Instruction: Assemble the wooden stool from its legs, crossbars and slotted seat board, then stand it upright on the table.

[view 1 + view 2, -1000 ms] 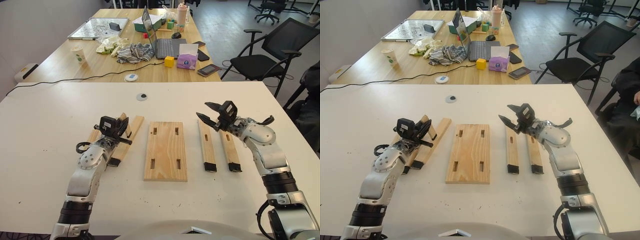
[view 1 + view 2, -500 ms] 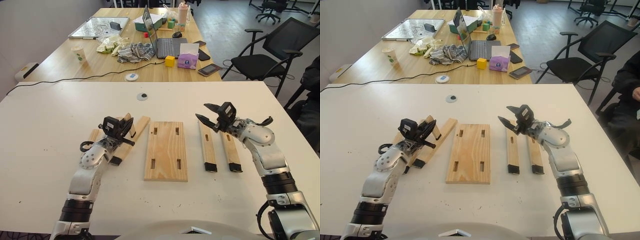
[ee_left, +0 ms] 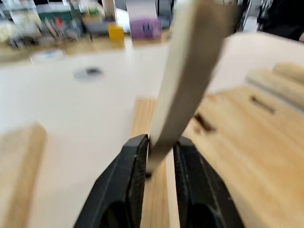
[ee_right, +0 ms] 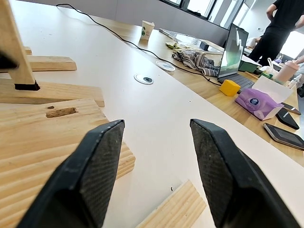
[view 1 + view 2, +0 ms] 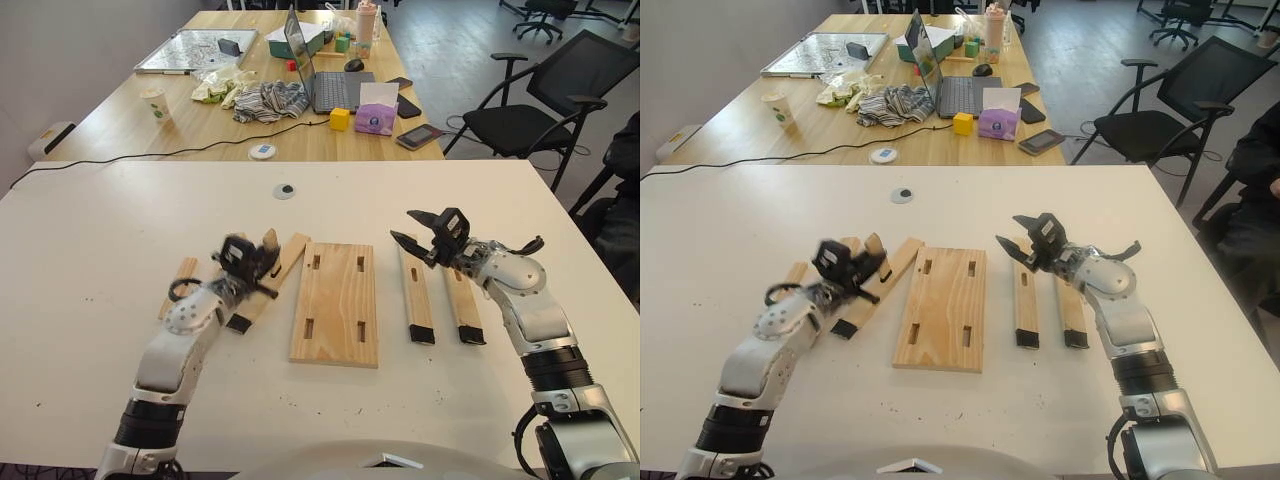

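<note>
The slotted seat board (image 5: pixel 336 302) lies flat at the middle of the white table (image 5: pixel 90 230). My left gripper (image 5: pixel 250 264) is shut on a short wooden crossbar (image 5: pixel 268 240), held tilted up just left of the board; the crossbar (image 3: pixel 190 71) rises from between the black fingers (image 3: pixel 133 166). Beneath it lie a leg (image 5: pixel 268 285) and, farther left, another piece (image 5: pixel 180 285). Two legs (image 5: pixel 413 290) (image 5: pixel 460 300) lie side by side right of the board. My right gripper (image 5: pixel 420 238) hovers open over their far ends, its pads (image 4: pixel 95 171) wide apart with nothing between.
A small round cap (image 5: pixel 285 192) sits on the white table behind the board. A black cable (image 5: pixel 150 155) runs along the far edge. Beyond stands a wooden table with a laptop (image 5: pixel 325 85), cup and clutter. A black chair (image 5: pixel 545 100) is at the back right.
My left gripper has carried the crossbar to the right, closer to the seat board's left edge. The right gripper has stayed nearly where it was, still open.
</note>
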